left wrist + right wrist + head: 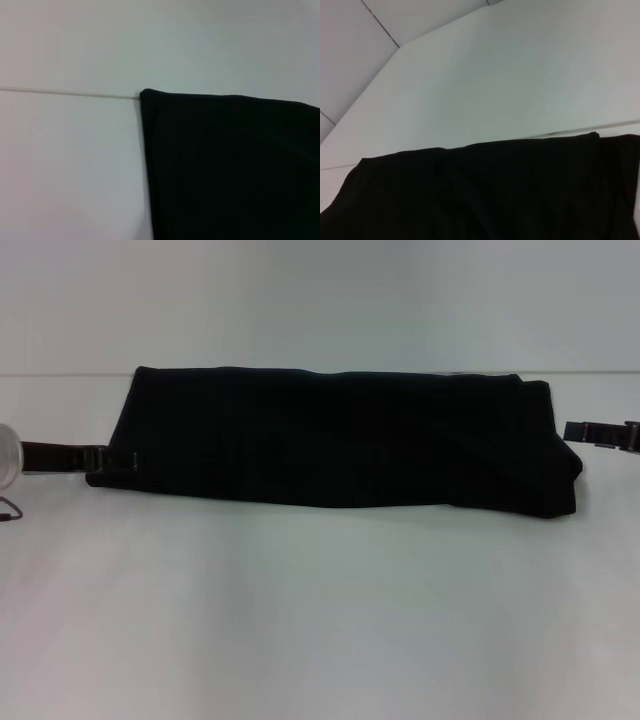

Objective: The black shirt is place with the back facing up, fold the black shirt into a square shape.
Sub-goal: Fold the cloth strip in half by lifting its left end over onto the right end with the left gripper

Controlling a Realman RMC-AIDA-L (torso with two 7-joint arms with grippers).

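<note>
Both wrist views cut off the black shirt (230, 170); the left hand (95, 462) and right hand (585, 432) fingertips are too small to read.

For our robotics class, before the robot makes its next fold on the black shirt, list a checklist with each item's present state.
1. Black shirt folded into a long band: ok.
2. Already square: not ok, far wider than deep.
3. Left gripper at the shirt's left end: ok.
4. Right gripper at the right end: ok, just clear of the cloth.
5. Grip on cloth: none on the right, cannot tell on the left.
6. Shirt fully on the table: ok.
</note>
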